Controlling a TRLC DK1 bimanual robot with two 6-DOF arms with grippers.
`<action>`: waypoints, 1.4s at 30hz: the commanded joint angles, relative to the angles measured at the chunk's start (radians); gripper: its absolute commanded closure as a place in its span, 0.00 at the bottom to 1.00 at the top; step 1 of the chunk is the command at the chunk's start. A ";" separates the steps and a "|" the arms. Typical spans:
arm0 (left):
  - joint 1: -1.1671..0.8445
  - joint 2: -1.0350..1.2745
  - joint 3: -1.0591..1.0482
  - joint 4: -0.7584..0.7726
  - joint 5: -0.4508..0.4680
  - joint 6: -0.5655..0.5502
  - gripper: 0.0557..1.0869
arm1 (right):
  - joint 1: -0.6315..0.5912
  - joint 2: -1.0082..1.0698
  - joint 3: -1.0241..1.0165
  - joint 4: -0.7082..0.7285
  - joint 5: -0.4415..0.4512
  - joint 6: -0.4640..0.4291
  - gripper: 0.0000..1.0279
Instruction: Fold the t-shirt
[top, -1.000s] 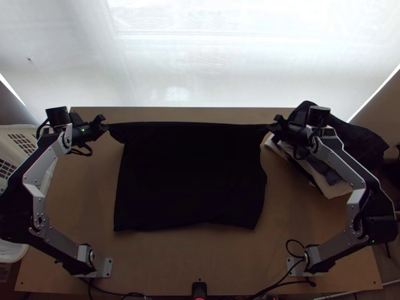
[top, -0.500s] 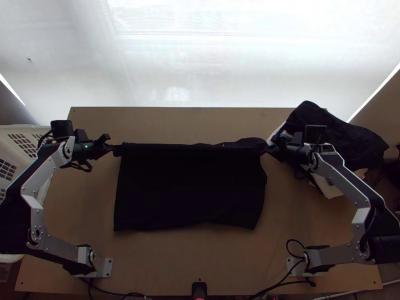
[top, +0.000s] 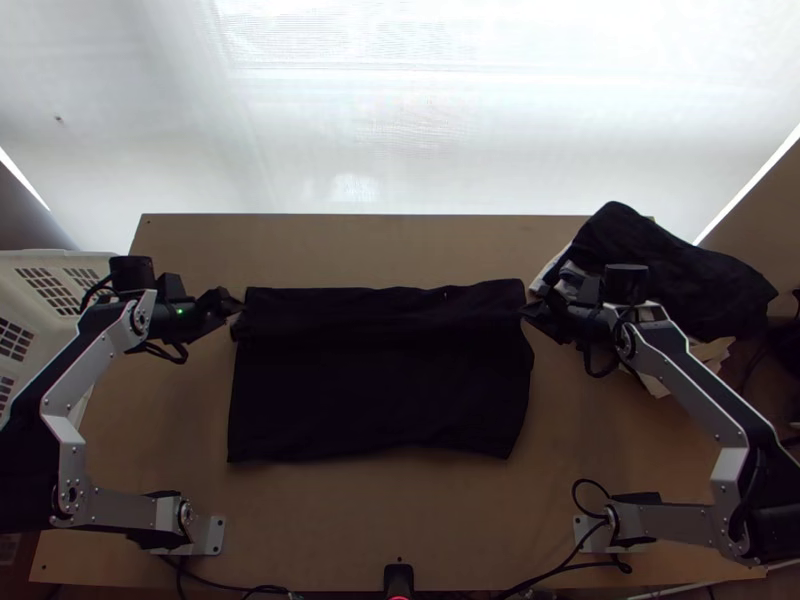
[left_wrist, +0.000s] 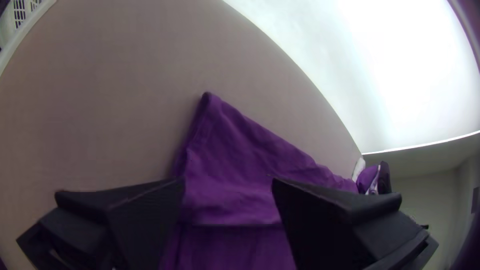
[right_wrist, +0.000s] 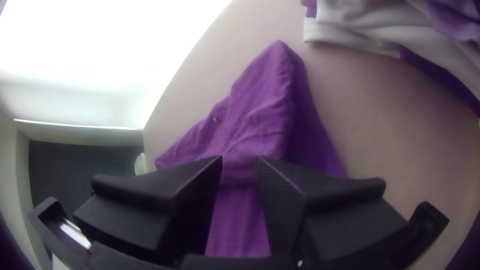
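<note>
Taking twelve o'clock as the table's far edge in the top view, the black-looking T-shirt (top: 380, 390) lies spread in a broad rectangle at the middle of the light wooden table (top: 400, 510). In the wrist views the cloth reads purple, and a crease runs across it between the left gripper's fingers. Near its twelve o'clock edge, a little toward one, sits a small pale mark, possibly a neck label; any writing is too small to make out.

The left gripper (top: 233, 303) is at the shirt's ten o'clock corner, released, its fingers wide apart over the cloth. Its arm bends outward at the elbow, and the wrist points toward three o'clock.

The right gripper (top: 528, 310) is at the two o'clock corner, also released, with a narrower gap between its fingers. Its arm bows outward too, the wrist aimed about nine o'clock.

Beyond the right gripper, toward two o'clock, a dark garment (top: 680, 270) lies bunched with pale cloth (top: 715, 352). A white plastic basket (top: 45, 257) stands between nine and ten o'clock.
</note>
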 joint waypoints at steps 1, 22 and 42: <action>-0.005 -0.024 -0.013 -0.016 0.020 0.026 0.05 | 0.013 -0.061 -0.037 -0.002 0.002 0.011 0.44; -0.071 -0.325 -0.071 -0.490 -0.087 0.198 0.05 | 0.205 -0.495 -0.242 -0.682 0.031 0.022 0.07; -0.108 -0.359 0.001 -0.499 -0.127 0.181 0.05 | 0.254 -0.424 -0.389 -0.472 0.049 -0.101 0.60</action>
